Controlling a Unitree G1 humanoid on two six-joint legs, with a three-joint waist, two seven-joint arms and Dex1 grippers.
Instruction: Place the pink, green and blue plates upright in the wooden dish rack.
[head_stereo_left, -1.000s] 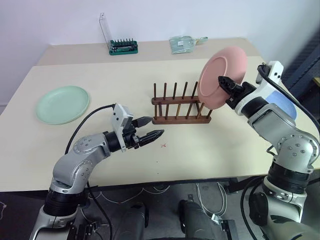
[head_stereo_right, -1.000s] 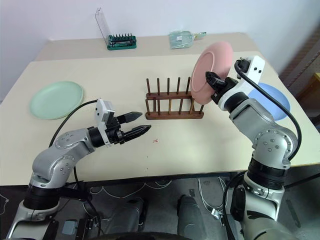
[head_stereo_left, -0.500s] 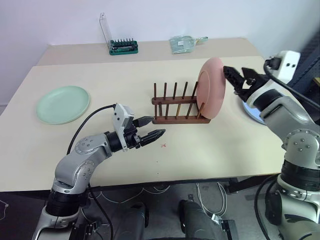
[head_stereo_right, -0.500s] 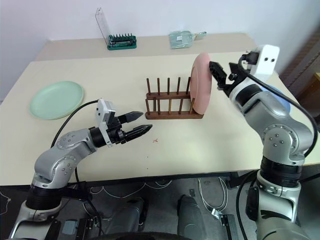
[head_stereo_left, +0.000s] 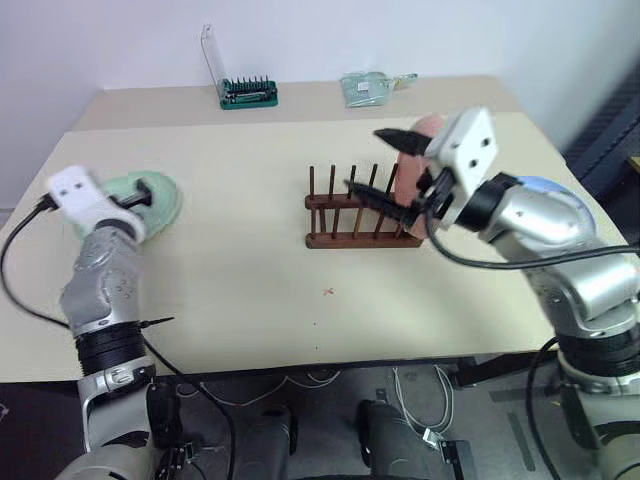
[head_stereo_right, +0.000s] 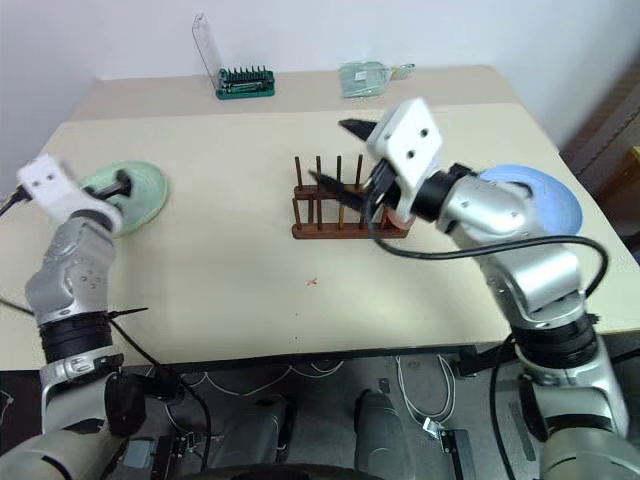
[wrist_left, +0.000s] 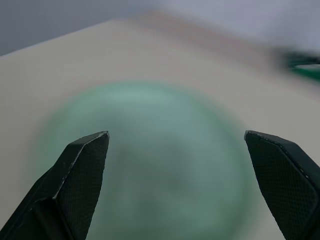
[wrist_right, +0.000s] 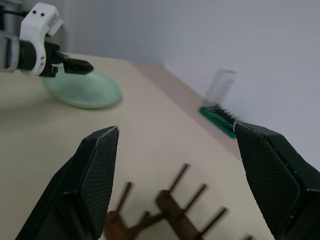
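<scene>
the pink plate stands upright at the right end of the rack in the middle of the counter, mostly hidden behind the right gripper, whose jaws are spread wide and empty above the pegs. the green plate lies flat at the counter's left side, with the left gripper over it, jaws wide apart and holding nothing. the blue plate lies flat at the right, behind the right arm.

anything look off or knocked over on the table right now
Nothing stands out. The wooden dish rack stands level, the green plate and blue plate lie flat on the table.
</scene>
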